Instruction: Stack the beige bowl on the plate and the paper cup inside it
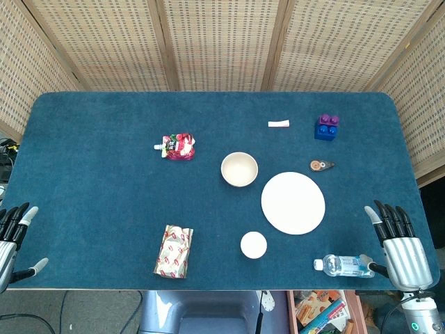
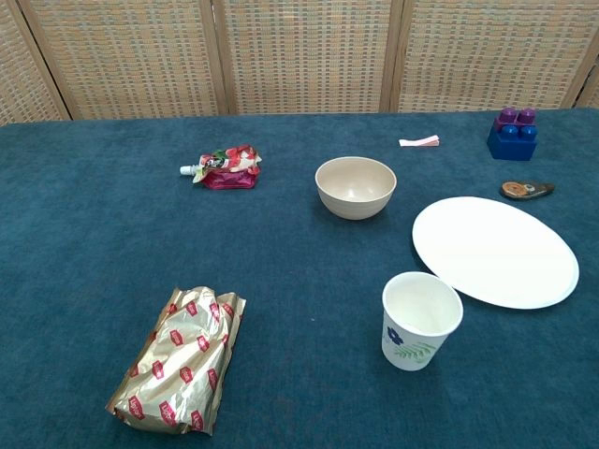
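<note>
The beige bowl (image 1: pixel 239 169) (image 2: pixel 355 186) stands upright and empty near the table's middle. Just right of it and nearer to me lies the white plate (image 1: pixel 293 202) (image 2: pixel 494 251), bare. The paper cup (image 1: pixel 254 245) (image 2: pixel 420 320), white with a leaf print, stands upright in front of the plate's left edge. My left hand (image 1: pixel 14 243) hangs at the table's front left corner, fingers spread and holding nothing. My right hand (image 1: pixel 398 242) is at the front right edge, also spread and empty. Neither hand shows in the chest view.
A gold-and-red snack bag (image 1: pixel 174 251) (image 2: pixel 180 370) lies front left. A red pouch (image 1: pixel 178 147) (image 2: pixel 223 167) is behind it. A water bottle (image 1: pixel 344 265) lies by my right hand. A blue-purple block (image 1: pixel 327 127), a small brown item (image 1: pixel 322 165) and a white strip (image 1: pixel 279 124) sit at the back right.
</note>
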